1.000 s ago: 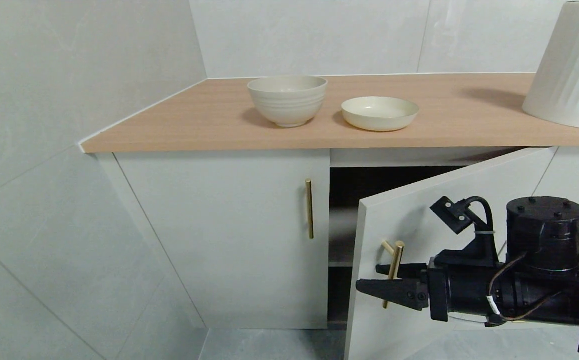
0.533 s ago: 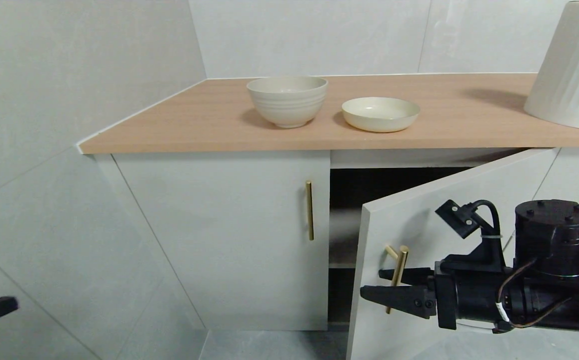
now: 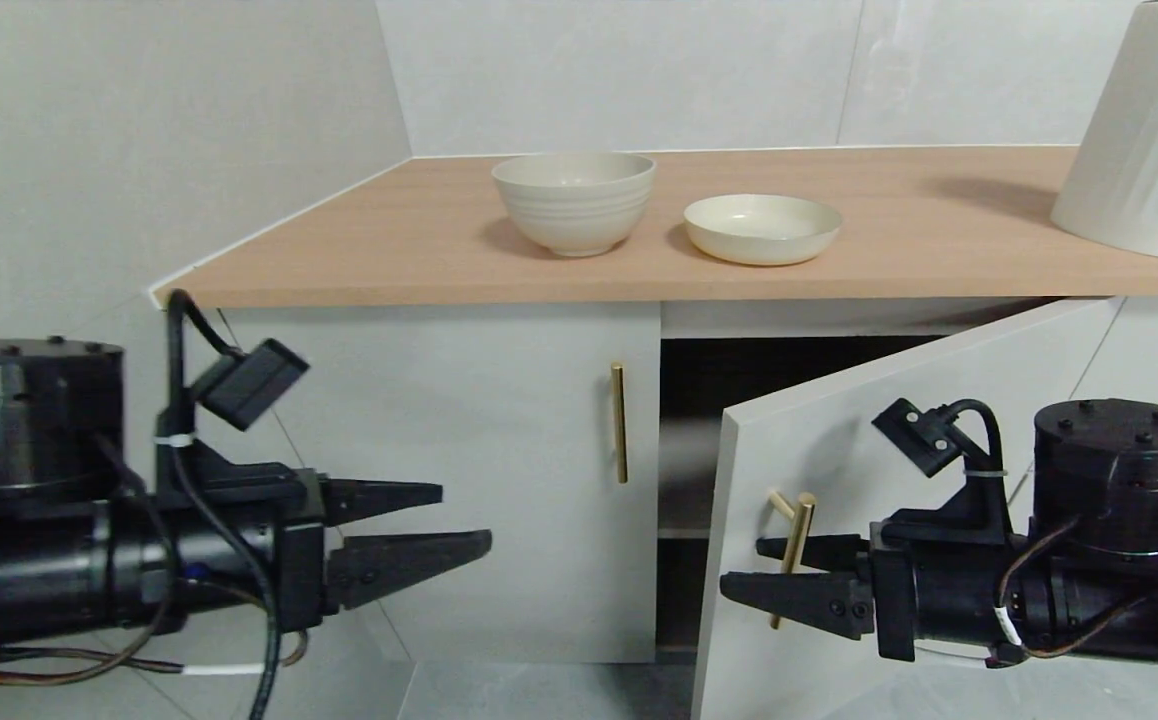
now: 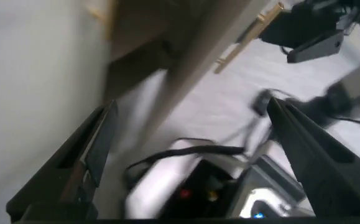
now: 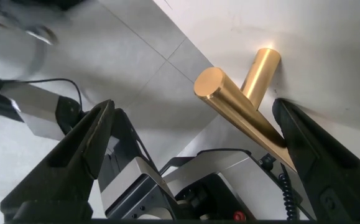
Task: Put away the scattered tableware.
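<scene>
From the head: on the wooden counter (image 3: pixel 389 250), a deep cream bowl (image 3: pixel 574 200) and, just beside it but apart, a shallow cream dish (image 3: pixel 762 228), both upright. Farther right on the counter, a white ribbed shade (image 3: pixel 1144 140). Below, left cabinet door (image 3: pixel 459 480) closed; right cabinet door (image 3: pixel 869 430) swung open across the front, dark cabinet interior (image 3: pixel 739 370) between them. Right gripper (image 3: pixel 744 567) level at the open door's brass handle (image 3: pixel 792 545), one finger on each side of the bar. Left gripper (image 3: pixel 464 515) before the closed door, fingers parted, holding nothing.

From the left wrist: fingers wide apart and empty; beyond them, blurred, the open door's edge (image 4: pixel 192 68).

From the right wrist: brass handle (image 5: pixel 229 99) between wide-spread fingers, not clamped; grey floor tiles (image 5: pixel 105 56) behind
</scene>
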Motion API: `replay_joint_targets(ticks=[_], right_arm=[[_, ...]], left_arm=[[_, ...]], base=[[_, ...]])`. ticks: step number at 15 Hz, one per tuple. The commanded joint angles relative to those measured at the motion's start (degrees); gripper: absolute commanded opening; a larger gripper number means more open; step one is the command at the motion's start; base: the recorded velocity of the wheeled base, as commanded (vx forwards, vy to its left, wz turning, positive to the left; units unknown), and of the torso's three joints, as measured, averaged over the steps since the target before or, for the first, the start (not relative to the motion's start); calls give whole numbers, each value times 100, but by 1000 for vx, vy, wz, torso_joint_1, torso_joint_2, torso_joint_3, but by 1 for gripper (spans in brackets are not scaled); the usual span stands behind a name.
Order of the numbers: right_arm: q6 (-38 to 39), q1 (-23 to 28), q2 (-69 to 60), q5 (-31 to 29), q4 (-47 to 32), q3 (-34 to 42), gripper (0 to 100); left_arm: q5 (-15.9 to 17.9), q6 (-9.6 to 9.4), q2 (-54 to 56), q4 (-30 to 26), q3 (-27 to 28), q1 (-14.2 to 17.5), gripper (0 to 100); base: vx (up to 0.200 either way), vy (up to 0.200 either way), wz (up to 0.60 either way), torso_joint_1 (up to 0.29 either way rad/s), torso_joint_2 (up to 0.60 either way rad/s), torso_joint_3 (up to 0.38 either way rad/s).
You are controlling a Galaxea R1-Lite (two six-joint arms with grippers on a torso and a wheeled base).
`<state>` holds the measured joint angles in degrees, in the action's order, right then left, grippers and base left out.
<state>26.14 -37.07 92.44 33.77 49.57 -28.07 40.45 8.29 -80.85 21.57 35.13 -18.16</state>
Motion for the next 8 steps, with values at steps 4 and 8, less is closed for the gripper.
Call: replay_joint_targets(ticks=[4,8], right_arm=[[-12,-28,55,-11,-8,39,100],[-12,-28,63,-11,0,39,100]], left_arm=[[-2,1272,-1715,2300,-824,-873,100],[-195,1535,-2040,2827,-824,-1075,100]], base=[[0,0,0,0,0,0],[0,0,0,0,0,0]])
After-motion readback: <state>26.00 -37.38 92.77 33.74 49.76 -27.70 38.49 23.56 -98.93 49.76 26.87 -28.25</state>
